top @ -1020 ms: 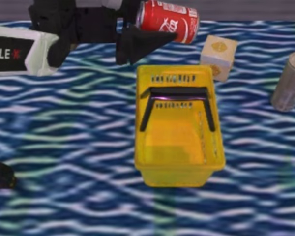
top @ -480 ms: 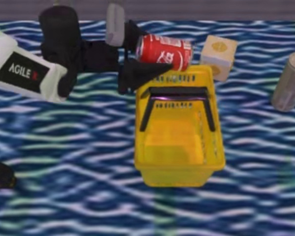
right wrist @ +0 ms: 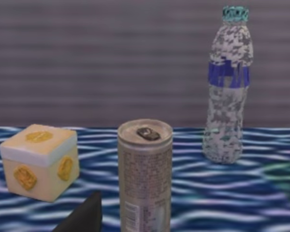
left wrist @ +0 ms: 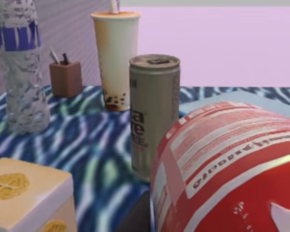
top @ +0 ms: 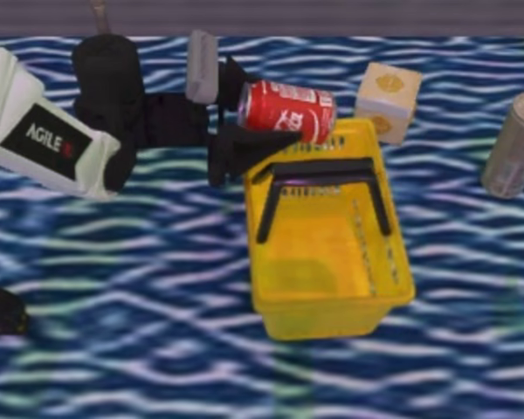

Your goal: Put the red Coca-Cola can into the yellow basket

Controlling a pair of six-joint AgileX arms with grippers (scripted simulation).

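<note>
The left arm's black two-finger gripper [top: 249, 118] gripped the small red Coca-Cola can [top: 287, 110] on its side over the far rim of the bright yellow slotted plastic basket [top: 400, 288], so carrying was nearly done and the next move, I judged, called for moving over the basket's open middle before releasing.

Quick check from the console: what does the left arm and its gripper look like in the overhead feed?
The left arm has a white casing with a black panel marked AGILE in white, then a black wrist and a grey block. The left gripper has black, wedge-shaped fingers. A thin cable shows above the wrist.
</note>
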